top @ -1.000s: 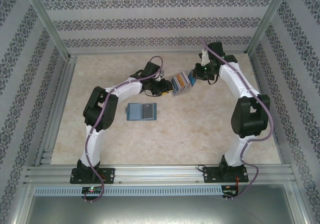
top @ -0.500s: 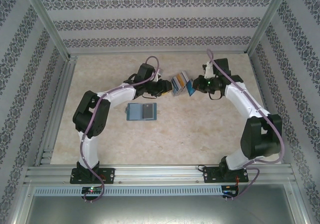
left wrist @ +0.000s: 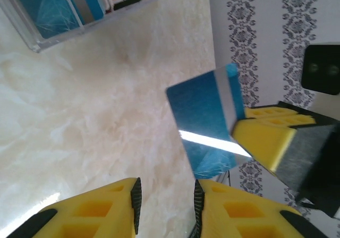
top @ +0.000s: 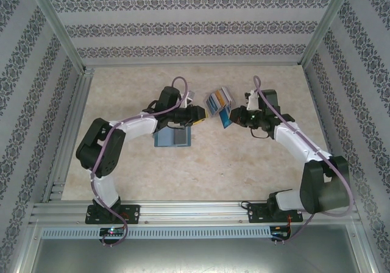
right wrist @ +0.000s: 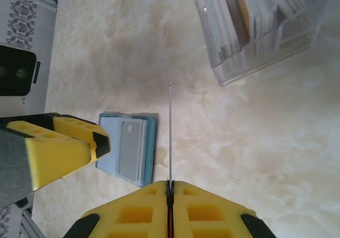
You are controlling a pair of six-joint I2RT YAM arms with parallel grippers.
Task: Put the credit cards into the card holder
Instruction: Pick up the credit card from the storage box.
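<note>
Right wrist, credit card [right wrist: 170, 126] pinched edge-on in right hand [right wrist: 170, 184]

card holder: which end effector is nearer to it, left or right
Left. The left end effector hangs open by the card holder's far right corner. The right end effector, shut on a blue card, is farther off to the right.

Glossy plastic card [left wrist: 204, 124], clear plastic case [right wrist: 229, 62], smooth tabletop [left wrist: 101, 116].

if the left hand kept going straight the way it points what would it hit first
Probably the blue card pinched in the right hand, just ahead of the left hand; depth is unclear, so it might slip past.
</note>
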